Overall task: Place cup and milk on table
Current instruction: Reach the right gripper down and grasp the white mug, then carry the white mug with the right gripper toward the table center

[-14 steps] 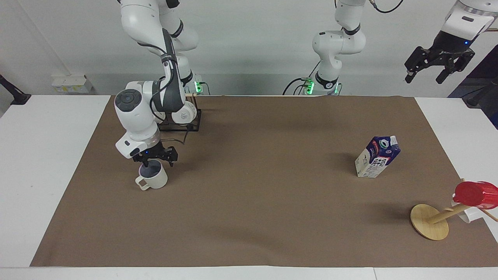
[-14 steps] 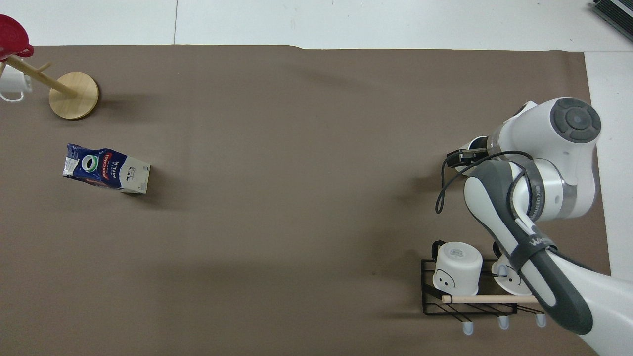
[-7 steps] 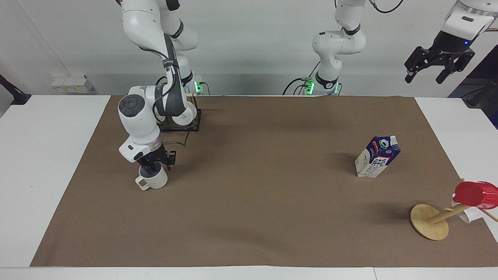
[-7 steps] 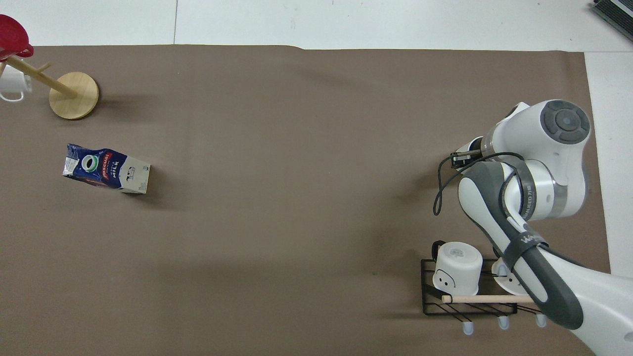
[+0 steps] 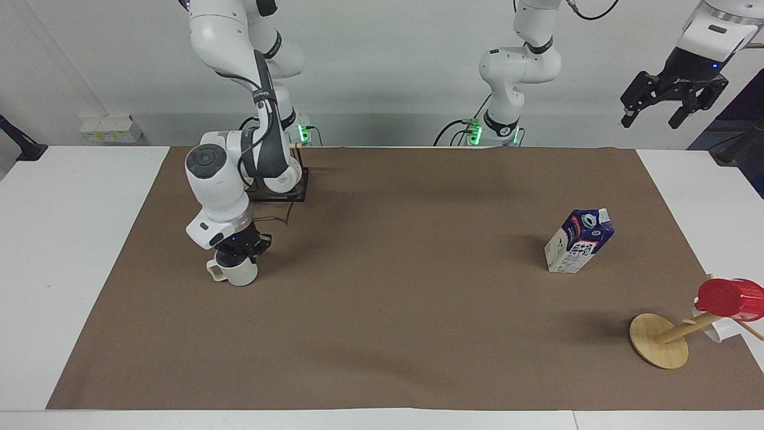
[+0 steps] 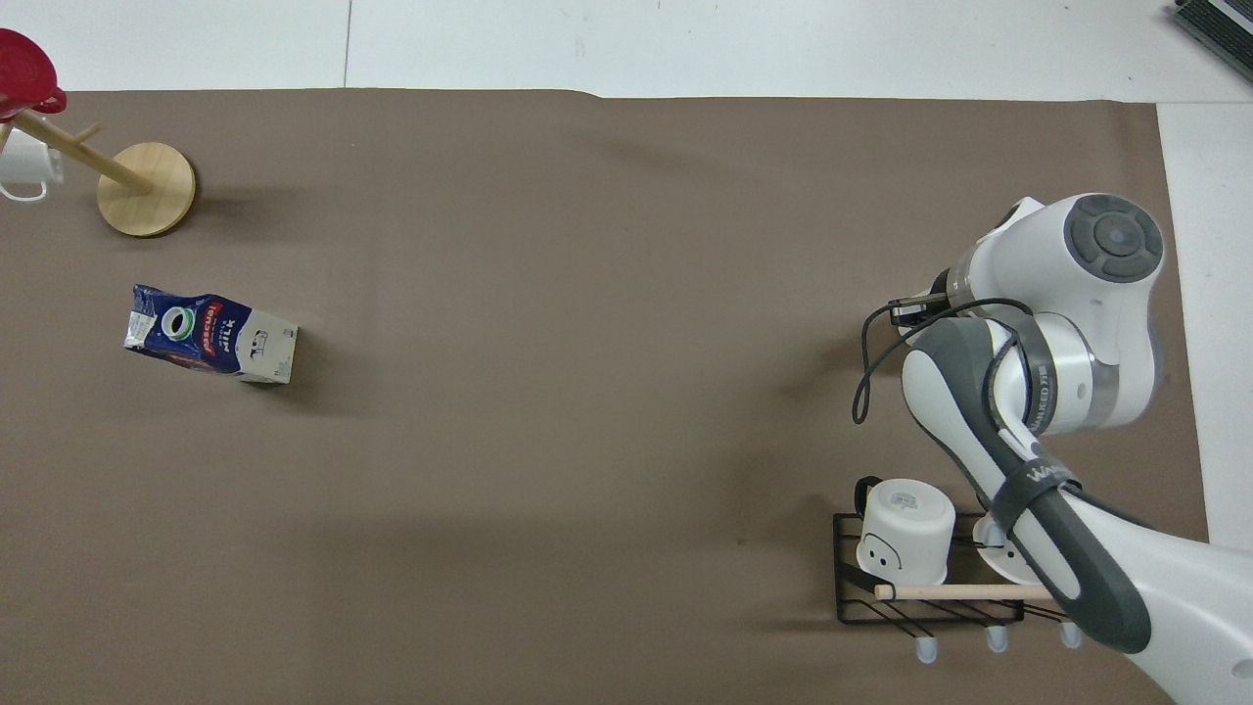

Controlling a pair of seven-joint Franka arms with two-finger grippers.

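Note:
The cream-beige cup stands on the brown mat of the white table, toward the right arm's end, its handle pointing to that end. My right gripper reaches straight down into the cup's mouth and is shut on its rim. In the overhead view the right arm covers the cup. The navy and white milk stands on the mat toward the left arm's end, with nothing touching it. My left gripper hangs open, high in the air past that end of the table.
A black wire rack with two upturned white mugs sits nearer to the robots than the cup. A wooden mug tree carrying a red cup and a white mug stands beside the milk, farther from the robots.
The right gripper has sunk onto the cup and gone from open to shut on its rim. The cup's handle has swung slightly. The left arm and the milk have not moved.

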